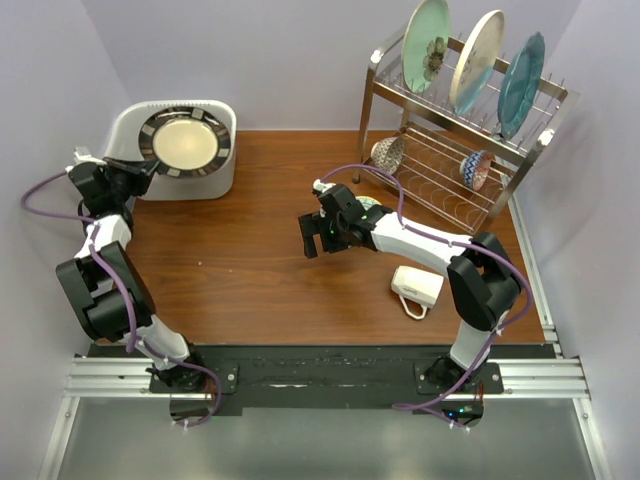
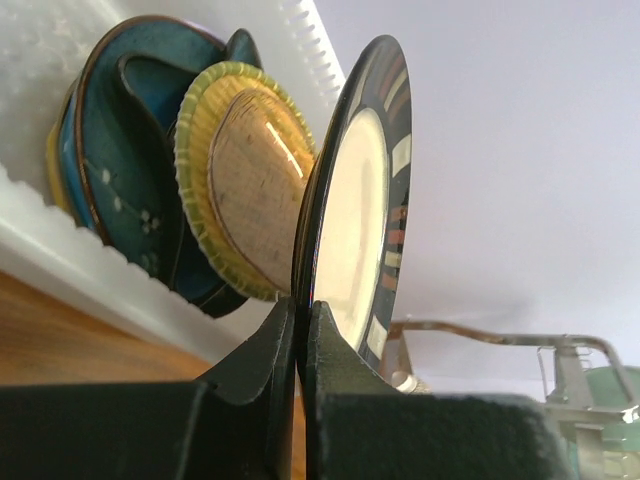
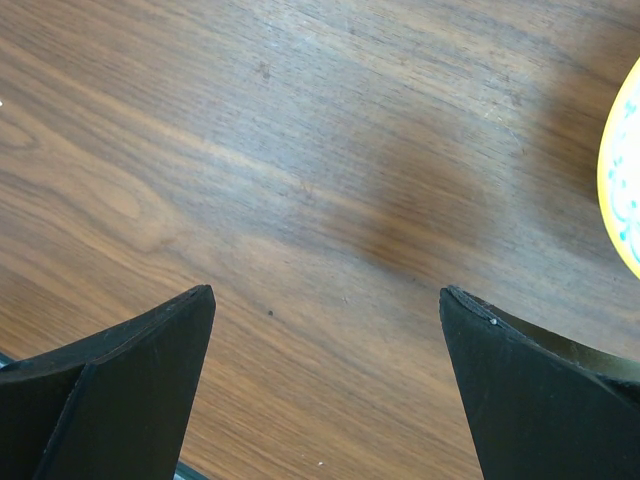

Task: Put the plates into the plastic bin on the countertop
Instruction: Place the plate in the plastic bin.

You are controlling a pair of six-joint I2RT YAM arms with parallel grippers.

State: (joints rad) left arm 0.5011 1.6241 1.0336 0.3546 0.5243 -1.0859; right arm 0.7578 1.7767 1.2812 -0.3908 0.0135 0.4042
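Left end effector (image 2: 303,315) pinches the black-rimmed plate (image 2: 365,200), cream-centred with a striped border, over the white plastic bin (image 1: 228,118), which holds a teal plate (image 2: 120,180) and a yellow-rimmed plate (image 2: 240,190). Right end effector (image 3: 325,295) gapes wide above the desk (image 3: 300,150), a white mug (image 1: 416,287) beside its forearm.

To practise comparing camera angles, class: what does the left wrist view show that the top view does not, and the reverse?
Only the left wrist view: a blue plate and a yellow-rimmed plate lying in the bin, behind the black-rimmed plate.
Only the top view: the right gripper, open and empty, and a white mug.
Both: the black-rimmed plate pinched at its rim by the left gripper, the bin, and the rack, of which the wrist view catches only a corner.
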